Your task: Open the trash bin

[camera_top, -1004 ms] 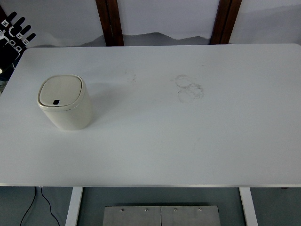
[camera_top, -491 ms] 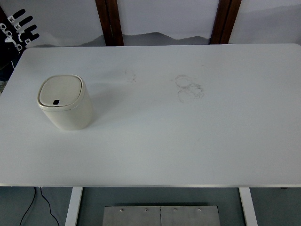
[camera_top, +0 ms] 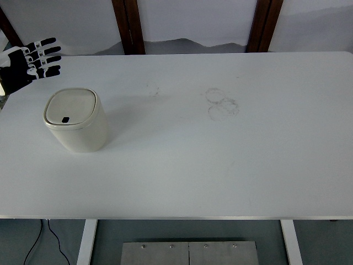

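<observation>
**A:** And here comes the left hand (camera_top: 28,63), black with white knuckle markings — a moment ago it was tucked up in the far-left corner, fingers (camera_top: 48,51) pointing up. Now it has swung in over the corner of the white tabletop (camera_top: 220,165), fingers pointing right.

**B:** Spread and flat, holding nothing at all. And the target?

**A:** The small cream plastic trash bin (camera_top: 76,120) with the rounded-square lid hasn't budged. It stands upright on the left part of the tabletop, lid shut, its little dark push button (camera_top: 65,119) at the near edge.

**B:** So the hand is near the bin but clearly apart from it, off to its far left.

**A:** Right. I'd call this the approach; the opening itself isn't begun. The right arm is nowhere to be seen.
</observation>
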### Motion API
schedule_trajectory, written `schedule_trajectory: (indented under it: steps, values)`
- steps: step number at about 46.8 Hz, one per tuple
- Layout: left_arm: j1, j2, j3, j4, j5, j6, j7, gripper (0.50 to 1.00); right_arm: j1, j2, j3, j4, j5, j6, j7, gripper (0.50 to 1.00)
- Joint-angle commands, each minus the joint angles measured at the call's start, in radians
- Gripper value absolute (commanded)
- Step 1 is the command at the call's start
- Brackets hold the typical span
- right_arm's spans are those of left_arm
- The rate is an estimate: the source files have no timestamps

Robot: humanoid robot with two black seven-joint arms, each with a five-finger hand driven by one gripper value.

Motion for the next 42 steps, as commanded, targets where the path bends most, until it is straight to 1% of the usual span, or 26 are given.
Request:
schedule_trajectory:
  steps: [1,5,9,14,18,24,29,34,36,42]
  values:
    - [-0.036,0.002,0.025,-0.016,-0.001,0.000,0.014,1.000,0.001,0.000,0.000,0.000,0.000,0.000,0.000,0.995]
    - [-0.072,0.018,0.048,-0.046,-0.001,0.000,0.037,1.000,-0.001,0.000,0.000,0.000,0.000,0.000,0.000,0.995]
    - [-0.107,0.049,0.086,-0.097,-0.001,0.000,0.077,1.000,0.001,0.000,0.000,0.000,0.000,0.000,0.000,0.995]
    - [-0.153,0.104,0.141,-0.164,-0.001,-0.005,0.142,1.000,0.001,0.000,0.000,0.000,0.000,0.000,0.000,0.995]
    - [-0.187,0.147,0.172,-0.194,-0.001,-0.010,0.199,1.000,-0.001,0.000,0.000,0.000,0.000,0.000,0.000,0.995]
    - [-0.231,0.158,0.195,-0.197,-0.001,-0.013,0.290,1.000,0.001,0.000,0.000,0.000,0.000,0.000,0.000,0.995]
    - [-0.251,0.158,0.200,-0.198,-0.001,-0.019,0.377,1.000,0.001,0.000,0.000,0.000,0.000,0.000,0.000,0.995]
    - [-0.260,0.158,0.200,-0.198,-0.001,-0.040,0.439,1.000,0.001,0.000,0.000,0.000,0.000,0.000,0.000,0.995]
    - [-0.262,0.156,0.200,-0.198,-0.002,-0.046,0.449,1.000,0.001,0.000,0.000,0.000,0.000,0.000,0.000,0.995]
    - [-0.268,0.152,0.200,-0.200,-0.002,-0.048,0.452,1.000,-0.001,0.000,0.000,0.000,0.000,0.000,0.000,0.995]
